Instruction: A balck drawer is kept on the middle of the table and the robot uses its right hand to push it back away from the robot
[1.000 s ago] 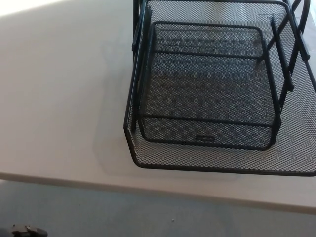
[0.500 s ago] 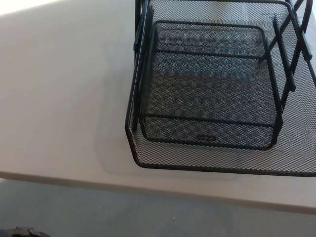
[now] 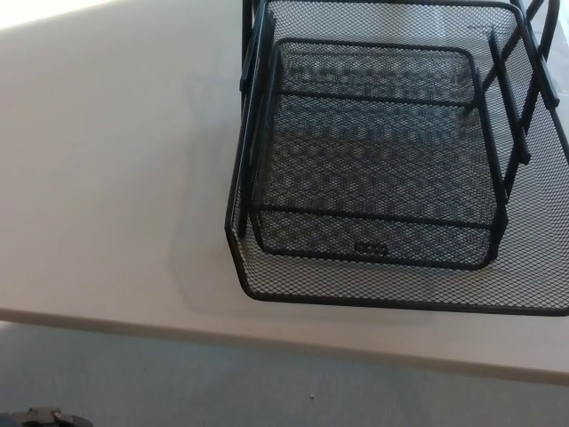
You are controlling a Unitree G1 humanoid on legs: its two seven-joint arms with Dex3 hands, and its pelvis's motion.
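Almost nothing moved since the earlier frames: the whole view shifted a hair, so that read as camera motion, not the drawer. Black mesh drawer (image 3: 382, 151) sat in the upper right of the frame, its lower tray (image 3: 400, 285) pulled out toward the bottom, front rim close to the near edge of the white counter (image 3: 107, 178). Only part of the left hand was in view, so fingers could not be judged and nothing touched the drawer. Judgement: push not yet begun; right hand would need to come in from the right and meet the front rim.
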